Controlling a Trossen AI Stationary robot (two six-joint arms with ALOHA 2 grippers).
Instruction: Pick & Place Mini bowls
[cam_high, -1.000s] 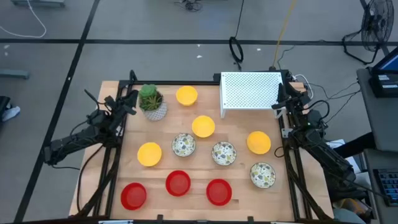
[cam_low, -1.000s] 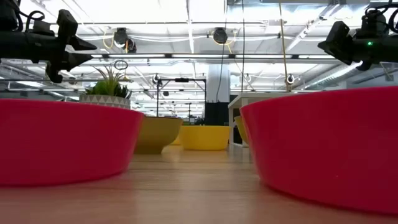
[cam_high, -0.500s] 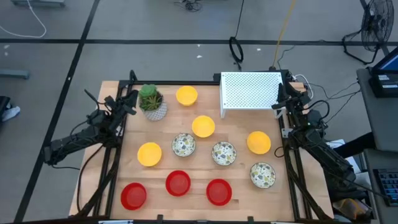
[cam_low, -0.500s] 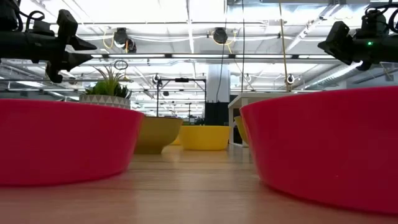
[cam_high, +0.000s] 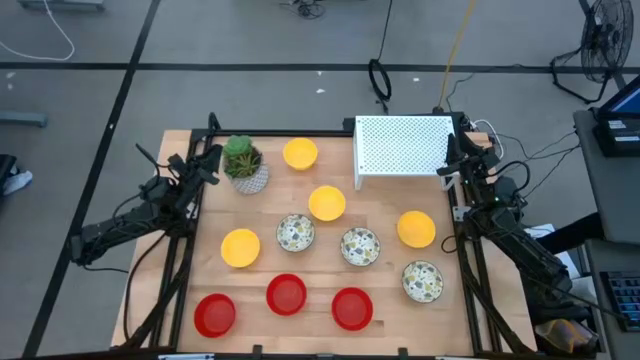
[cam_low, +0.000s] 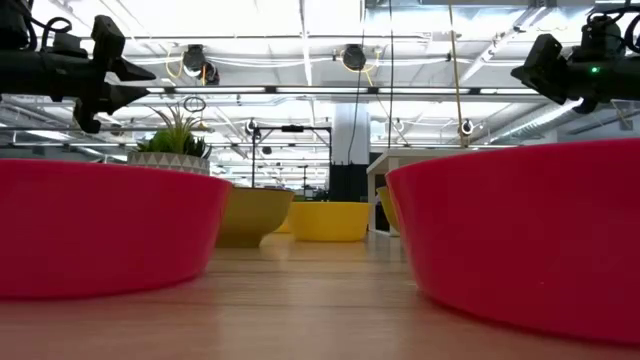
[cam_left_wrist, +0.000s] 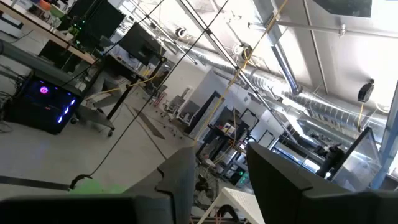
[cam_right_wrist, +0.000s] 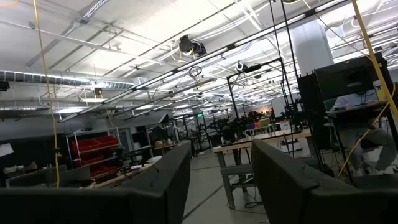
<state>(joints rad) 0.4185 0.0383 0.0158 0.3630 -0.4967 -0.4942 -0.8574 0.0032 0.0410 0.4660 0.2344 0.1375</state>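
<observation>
Nothing has moved since a second ago — both arms and every bowl sit exactly where they were. Left gripper (cam_high: 213, 152) hangs over the table's (cam_high: 380, 215) left edge, just beside the potted plant (cam_high: 243, 163), its jaws spread with clear air between them and pinching nothing. Right gripper (cam_high: 449, 147) waits at the right edge, next to the white perforated box (cam_high: 403, 148), jaws likewise parted and empty.

All ten mini bowls rest on the wood, apart from one another. Yellow ones: one at the far edge (cam_high: 299, 153) between plant and box, one near the middle (cam_high: 326, 203), one toward the left (cam_high: 240, 247), one toward the right (cam_high: 416, 228). Speckled ones: two side by side in the centre (cam_high: 295, 232) and (cam_high: 359, 245), a third near the right edge (cam_high: 422, 280). Red ones line the near edge — left (cam_high: 214, 313), middle (cam_high: 286, 294), right (cam_high: 351, 307).

From table height, two red bowls (cam_low: 105, 225) and (cam_low: 530, 235) fill the foreground, a yellow bowl (cam_low: 327, 220) standing between them farther back.
</observation>
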